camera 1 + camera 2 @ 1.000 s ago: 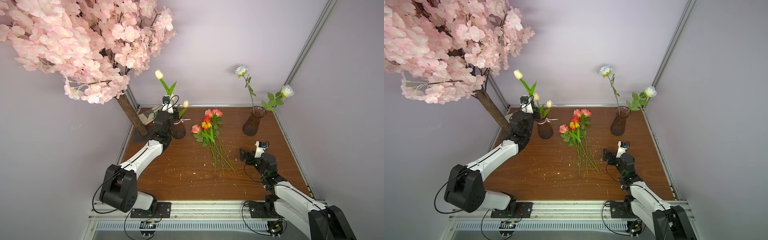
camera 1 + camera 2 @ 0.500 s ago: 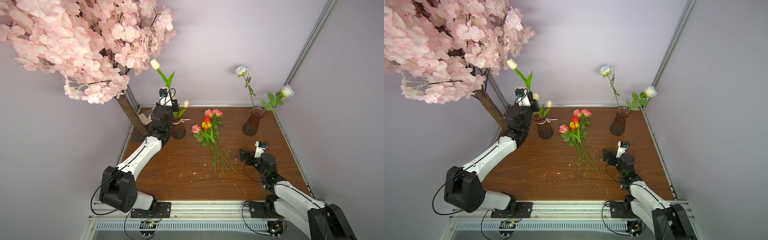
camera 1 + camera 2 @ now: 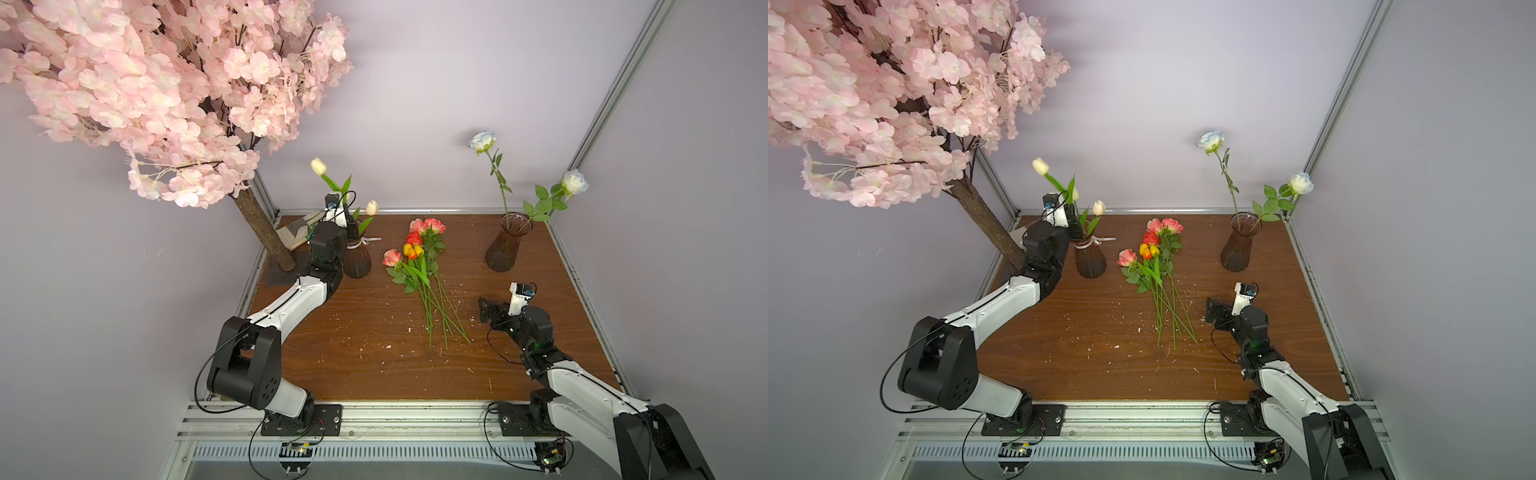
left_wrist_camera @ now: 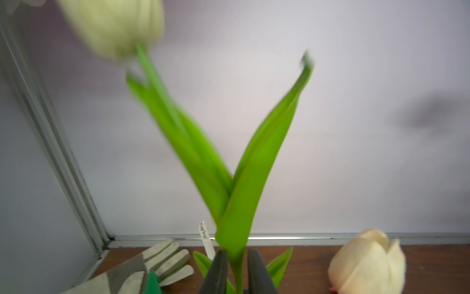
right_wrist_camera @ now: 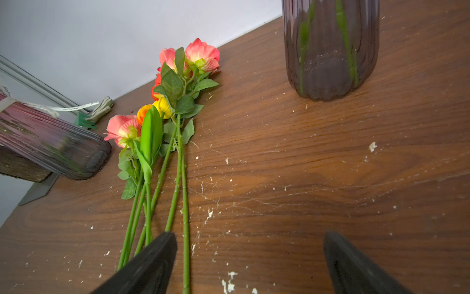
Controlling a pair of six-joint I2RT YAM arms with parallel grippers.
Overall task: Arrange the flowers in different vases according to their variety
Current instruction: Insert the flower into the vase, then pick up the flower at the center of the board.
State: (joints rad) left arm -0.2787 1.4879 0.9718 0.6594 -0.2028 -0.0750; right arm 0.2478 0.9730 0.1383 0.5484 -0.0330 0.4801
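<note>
A cream tulip (image 3: 318,166) stands in the ribboned vase (image 3: 356,262) at the back left, beside another cream tulip (image 3: 371,207). My left gripper (image 3: 351,227) hovers at the vase's mouth. In the left wrist view its fingers (image 4: 256,264) stand slightly apart, with the tulip's stem (image 4: 237,269) loose between them. The other vase (image 3: 503,249) at the back right holds two white roses (image 3: 482,140). Several flowers (image 3: 419,266), pink roses and orange and yellow tulips, lie mid-table. My right gripper (image 5: 249,235) is wide open and empty, low beside their stem ends (image 5: 185,241).
The big pink blossom tree (image 3: 166,95) overhangs the back left, its trunk (image 3: 266,237) just behind my left arm. A grey glove (image 4: 152,262) lies in that corner. White flecks dot the wooden table (image 3: 374,365). Metal rails (image 3: 582,291) edge the table.
My left gripper lifted the cream tulip over the ribboned vase, then its jaws parted and the tulip dropped lower into the vase. The right arm stayed still.
</note>
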